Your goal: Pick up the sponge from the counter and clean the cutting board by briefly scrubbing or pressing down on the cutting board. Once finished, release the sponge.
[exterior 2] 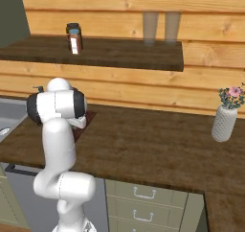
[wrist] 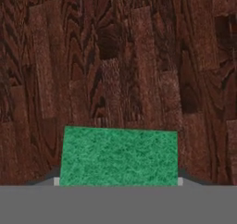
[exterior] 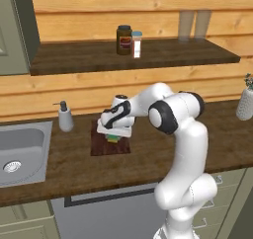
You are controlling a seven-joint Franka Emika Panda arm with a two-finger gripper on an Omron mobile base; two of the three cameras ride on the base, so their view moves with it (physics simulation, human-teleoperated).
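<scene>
Looking along our two-finger gripper (exterior: 114,136), we see it pinching the small rectangular sponge (wrist: 119,156), coarse green top over a yellow layer, down on the flat reddish-brown wood-grain cutting board (exterior: 101,145) lying on the dark plank counter (exterior: 148,154).

Rendered kitchen, wood-plank counter (exterior: 163,154) with steel sink (exterior: 22,151), soap dispenser (exterior: 64,117), drawers (exterior 2: 143,200)

sponge (exterior: 114,138) mostly hidden under the hand at left base view centre, cutting board (exterior 2: 81,128) largely behind the arm in right base view, sink (exterior: 22,151) cut off at left edge
</scene>
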